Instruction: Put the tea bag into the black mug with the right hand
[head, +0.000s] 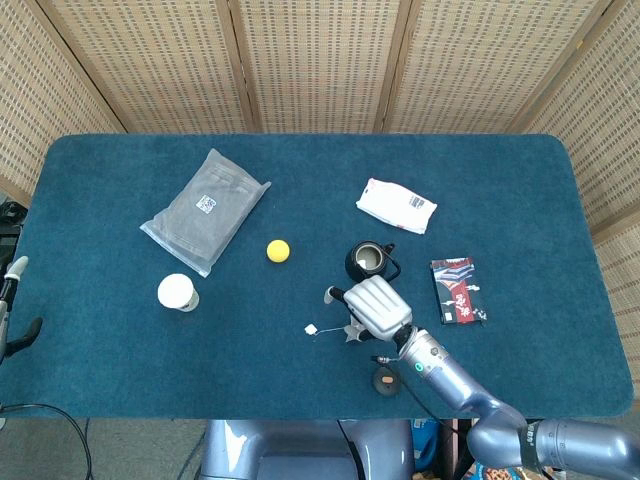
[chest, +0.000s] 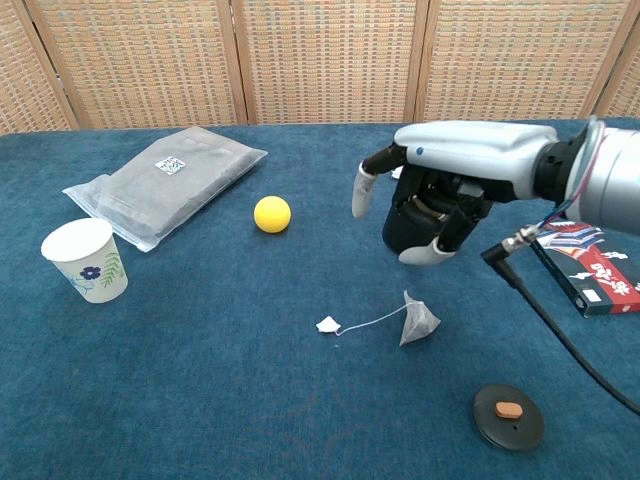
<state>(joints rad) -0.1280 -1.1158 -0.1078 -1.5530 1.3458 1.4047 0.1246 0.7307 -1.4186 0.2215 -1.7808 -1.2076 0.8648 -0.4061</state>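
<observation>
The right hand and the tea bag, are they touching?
Apart. The chest view shows the right hand hovering above the tea bag, with bare blue table between them.

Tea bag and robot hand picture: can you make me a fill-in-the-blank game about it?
1. The tea bag lies on the table with its string stretching toward the robot's ____.
2. The ball beside the grey packet is colored ____.
3. The right hand hangs above the tea bag, holding ____.
4. The paper cup has a ____ printed on it.

Missing words: left; yellow; nothing; flower
</observation>
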